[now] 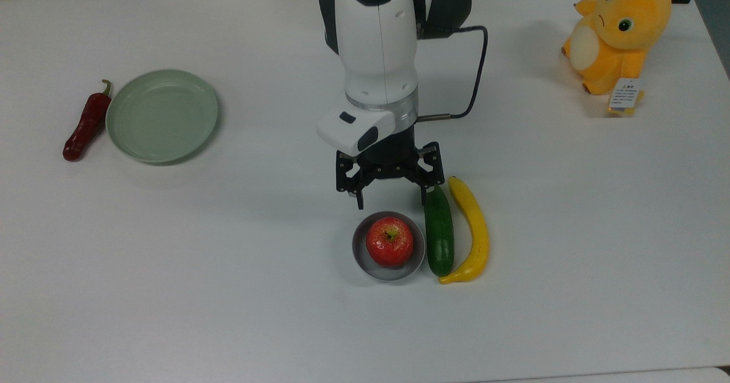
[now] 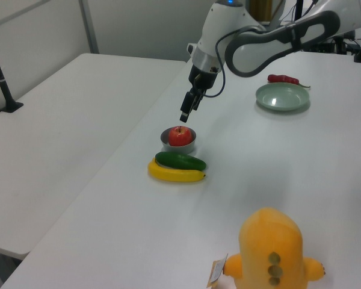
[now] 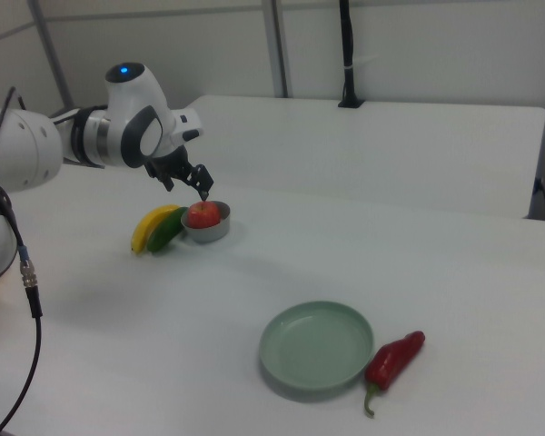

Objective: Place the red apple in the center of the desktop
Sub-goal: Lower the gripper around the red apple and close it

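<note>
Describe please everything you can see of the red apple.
The red apple is round, glossy and red, with a yellow-green dimple and a short brown stem pointing up. It sits upright in a small grey bowl, which touches it from below. A green cucumber lies beside the bowl on the top view's right. The gripper hangs above and behind it, jaws open, not touching.

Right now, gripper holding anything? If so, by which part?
Nothing held. The gripper hangs open above the desktop, short of the red apple, which sits untouched in its small bowl.
</note>
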`<state>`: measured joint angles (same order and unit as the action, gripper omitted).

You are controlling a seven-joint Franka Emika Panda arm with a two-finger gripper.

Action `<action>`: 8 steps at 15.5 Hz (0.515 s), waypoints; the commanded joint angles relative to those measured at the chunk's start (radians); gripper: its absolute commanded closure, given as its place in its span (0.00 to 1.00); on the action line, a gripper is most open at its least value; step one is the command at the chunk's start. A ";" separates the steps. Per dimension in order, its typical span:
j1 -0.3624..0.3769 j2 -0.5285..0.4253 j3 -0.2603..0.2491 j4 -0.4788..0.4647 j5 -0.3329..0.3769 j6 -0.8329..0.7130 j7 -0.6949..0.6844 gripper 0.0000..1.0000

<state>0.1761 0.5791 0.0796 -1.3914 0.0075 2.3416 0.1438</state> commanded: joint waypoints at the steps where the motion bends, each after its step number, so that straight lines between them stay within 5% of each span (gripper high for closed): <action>1: 0.011 0.064 -0.011 0.043 -0.037 0.062 0.034 0.00; 8: 0.016 0.114 -0.011 0.057 -0.103 0.096 0.056 0.00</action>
<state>0.1770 0.6665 0.0788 -1.3713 -0.0755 2.4259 0.1735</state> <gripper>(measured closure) 0.000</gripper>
